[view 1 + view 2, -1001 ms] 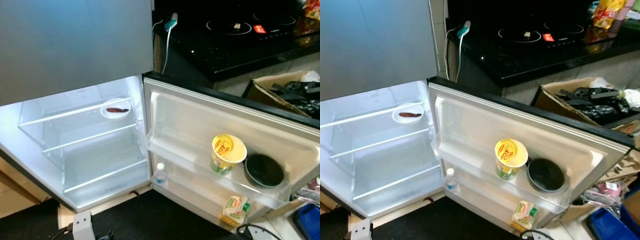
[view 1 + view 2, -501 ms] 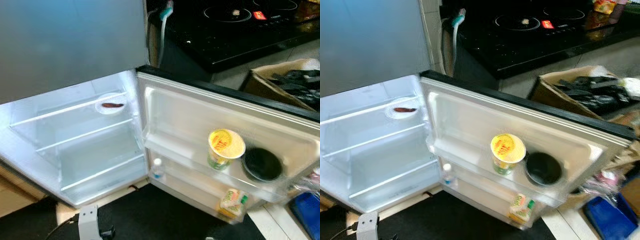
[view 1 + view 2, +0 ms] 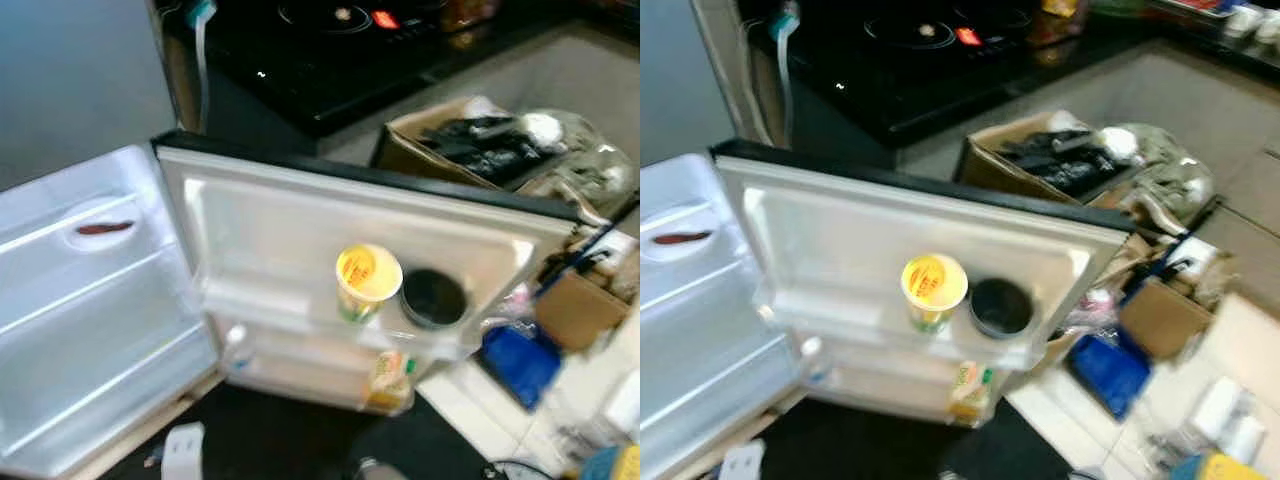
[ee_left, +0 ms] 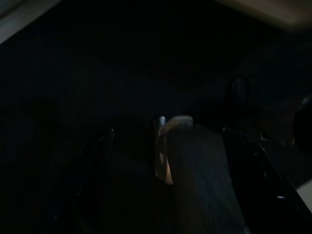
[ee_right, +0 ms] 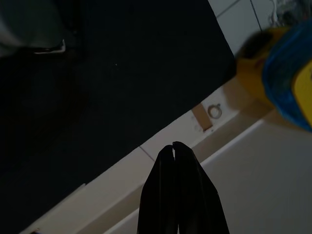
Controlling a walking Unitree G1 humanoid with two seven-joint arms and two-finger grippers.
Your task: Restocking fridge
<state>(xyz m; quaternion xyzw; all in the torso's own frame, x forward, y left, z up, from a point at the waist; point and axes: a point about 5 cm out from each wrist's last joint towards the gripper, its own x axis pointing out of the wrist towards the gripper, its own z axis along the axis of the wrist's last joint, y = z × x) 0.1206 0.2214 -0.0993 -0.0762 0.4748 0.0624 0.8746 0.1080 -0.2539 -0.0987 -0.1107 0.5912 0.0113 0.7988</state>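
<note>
Left eye view, fridge [image 3: 90, 330]: lower compartment open and lit, glass shelves almost bare, picture blurred
Door [image 3: 330, 215]: swung wide open toward the robot, two racks on its inner face
Cardboard box [image 3: 1050, 160]: on the floor beyond the door, full of dark clutter; likely source of stock, though that is a judgement
Black mat [image 5: 122, 73]: on the pale tiled floor beneath the right arm
Dark round container [image 3: 433, 298]: upper door rack, just beside the cup
Yellow-lidded cup [image 3: 367, 277]: upright in the upper door rack
Carton [image 3: 390, 378]: lower door rack, below the cup
Small bottle [image 3: 237, 340]: lower door rack, at the hinge end
Dish [image 3: 100, 232]: on the top shelf, a red-brown item lying in it
Right gripper [image 5: 173, 146]: fingers pressed together, holding nothing, hanging over the floor
Left gripper: wrist view too dark; cannot tell how its fingers stand
Step in hand: judged as looking for goods to load; best to steady the head first, pick one item, keep clear of the door's edge
</note>
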